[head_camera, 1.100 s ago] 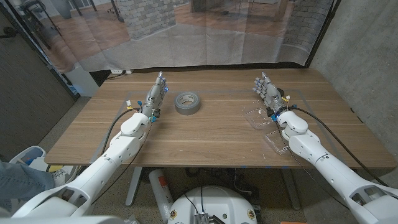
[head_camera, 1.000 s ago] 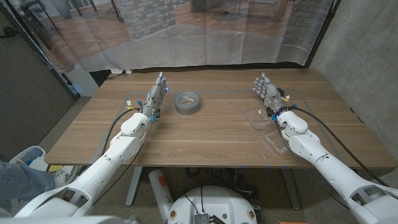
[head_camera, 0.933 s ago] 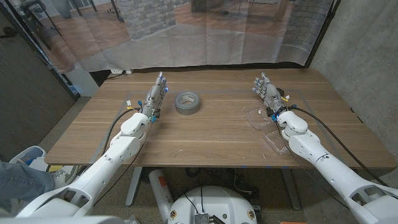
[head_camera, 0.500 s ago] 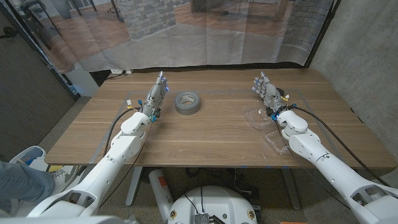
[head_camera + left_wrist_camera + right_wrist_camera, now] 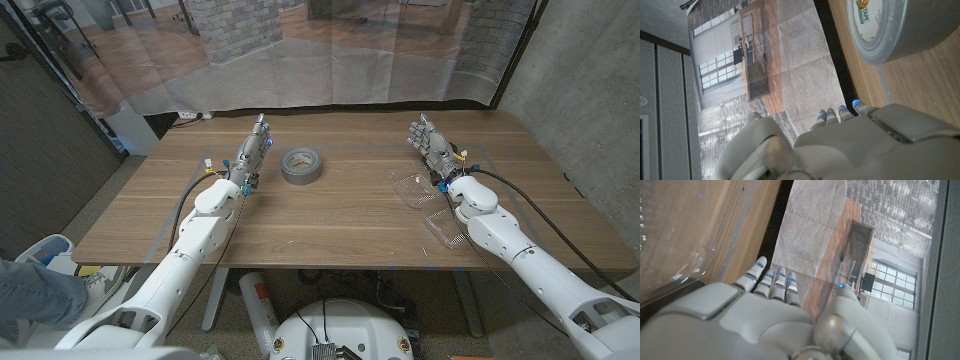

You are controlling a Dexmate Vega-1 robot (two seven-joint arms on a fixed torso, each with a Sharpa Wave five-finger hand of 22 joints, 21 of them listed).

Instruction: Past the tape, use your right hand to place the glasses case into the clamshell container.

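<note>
Roll of grey duct tape [image 5: 301, 163] mid-table. Clear clamshell container [image 5: 430, 200] open beside right hand [image 5: 430, 149]. Left hand [image 5: 252, 152] and right: fingers extended, holding nothing. Glasses case: whereabouts not discernible.

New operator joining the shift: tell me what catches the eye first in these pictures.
The grey roll of tape lies on the table's far middle, beside the left hand. The clear clamshell container lies open at the right, partly under the right hand; both hands hold nothing.
</note>
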